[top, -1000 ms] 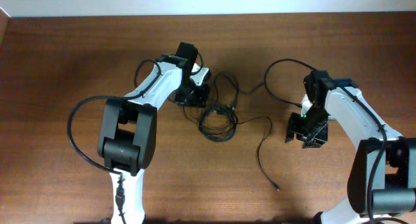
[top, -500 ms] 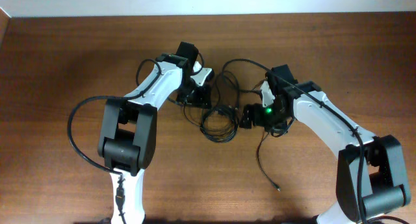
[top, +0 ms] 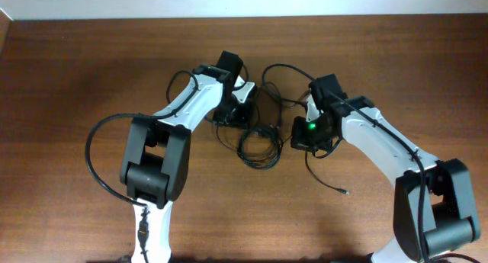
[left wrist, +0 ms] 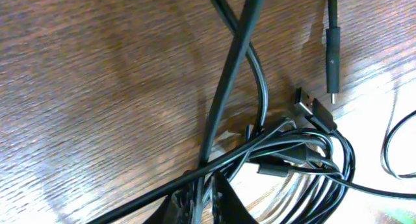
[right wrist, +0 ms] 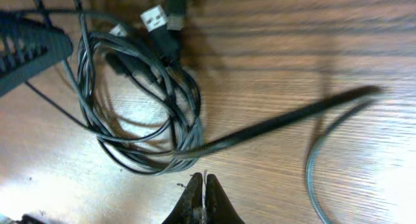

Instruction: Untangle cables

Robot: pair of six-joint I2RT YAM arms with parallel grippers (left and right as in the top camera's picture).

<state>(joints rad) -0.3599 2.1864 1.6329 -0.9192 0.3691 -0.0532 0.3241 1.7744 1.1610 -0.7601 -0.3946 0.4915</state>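
While right end effector [right wrist: 205, 180] sits closed, cables [right wrist: 192, 117] coiled just beside

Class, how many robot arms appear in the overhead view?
2. The left arm reaches in from the lower left, the right arm from the lower right; both meet at the cables. None seems hidden.
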